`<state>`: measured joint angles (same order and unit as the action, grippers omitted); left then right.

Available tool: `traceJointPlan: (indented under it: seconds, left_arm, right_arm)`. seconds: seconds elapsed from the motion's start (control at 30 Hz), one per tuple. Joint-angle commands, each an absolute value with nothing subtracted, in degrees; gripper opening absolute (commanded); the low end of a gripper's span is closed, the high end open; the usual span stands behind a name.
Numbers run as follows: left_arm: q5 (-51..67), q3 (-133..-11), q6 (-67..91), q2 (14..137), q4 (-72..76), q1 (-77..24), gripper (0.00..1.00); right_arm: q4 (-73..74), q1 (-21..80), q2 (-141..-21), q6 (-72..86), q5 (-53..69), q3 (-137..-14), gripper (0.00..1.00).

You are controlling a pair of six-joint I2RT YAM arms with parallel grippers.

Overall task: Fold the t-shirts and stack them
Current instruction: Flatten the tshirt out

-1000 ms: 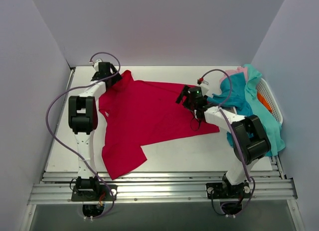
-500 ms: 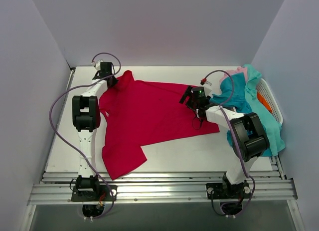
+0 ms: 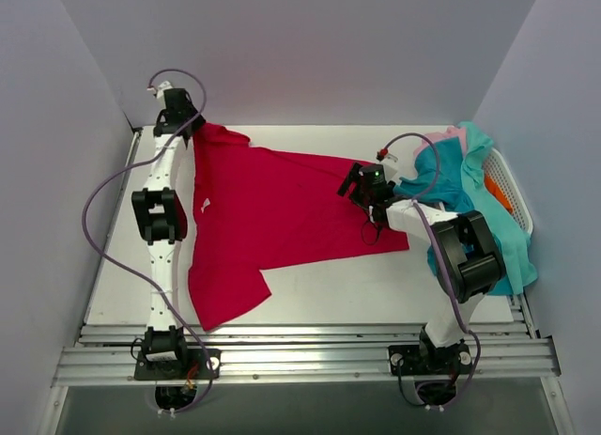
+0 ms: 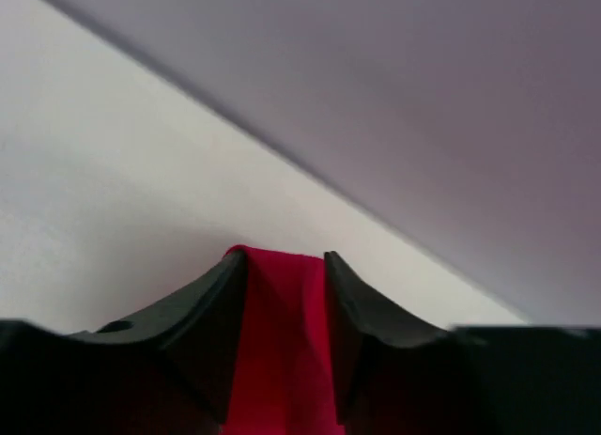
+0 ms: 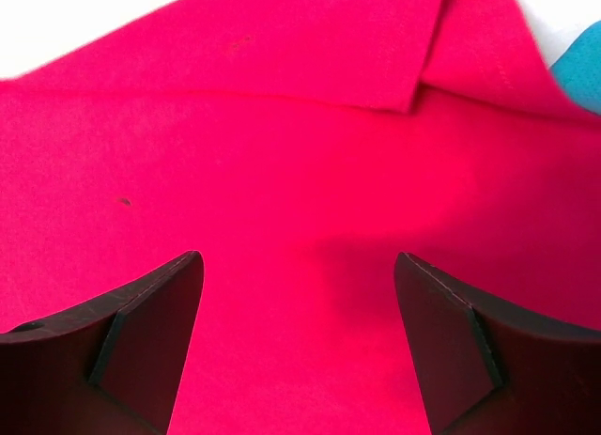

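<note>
The crimson red t-shirt point(image 3: 272, 219) lies spread over the white table, stretched toward the far left corner. My left gripper point(image 3: 180, 125) is partly open around a fold of the red shirt point(image 4: 282, 350) at that corner, near the back wall. My right gripper point(image 3: 355, 185) is open, its jaws wide apart just above the red shirt's right part point(image 5: 300, 209), touching nothing. Teal t-shirts point(image 3: 470, 209) and a pale pink one point(image 3: 441, 134) are heaped over the basket at the right.
A white slotted basket point(image 3: 512, 186) stands at the right edge under the heap, with something orange point(image 3: 498, 193) inside. A teal corner point(image 5: 582, 73) shows at the right of the right wrist view. Walls close in at back and both sides.
My left gripper has pulled the shirt's corner back and to the left, toward the far left corner, stretching the cloth flatter. The right gripper has stayed nearly still.
</note>
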<state>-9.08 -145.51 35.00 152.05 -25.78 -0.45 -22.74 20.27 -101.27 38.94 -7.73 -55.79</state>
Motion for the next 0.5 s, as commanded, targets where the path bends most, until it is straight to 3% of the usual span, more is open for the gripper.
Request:
traceJointPlan:
  seconds: [0.0,0.03,0.07,0.13,0.27,0.37,0.47]
  left_arm:
    - [-3.7,-163.2,36.1,161.1,-28.3,5.7,0.52]
    - [-0.6,-165.1,36.7,162.0,-24.2,6.4,0.85]
    - [1.3,-163.1,37.2,162.1,-20.2,7.1,0.94]
    - [5.5,-156.6,38.6,158.7,-10.0,8.3,0.94]
    - [6.0,-146.7,37.1,152.2,-6.9,8.4,0.94]
    - [2.7,-140.7,37.6,145.6,-7.9,8.4,0.94]
    - [-2.2,-125.6,40.7,135.7,-4.6,8.4,0.94]
  right_arm:
    - [-23.1,20.0,-101.9,38.3,-7.3,-57.2,0.78]
    - [-23.1,20.0,-101.7,38.3,-7.1,-57.2,0.77]
    - [-23.1,20.0,-101.6,38.4,-7.1,-57.1,0.77]
    - [-23.2,20.1,-100.8,38.5,-7.3,-56.9,0.77]
    - [-22.5,20.2,-98.8,38.8,-7.6,-56.1,0.77]
    - [-22.4,20.6,-96.4,39.0,-8.1,-55.3,0.77]
    - [-22.5,20.8,-94.6,39.3,-8.5,-54.1,0.77]
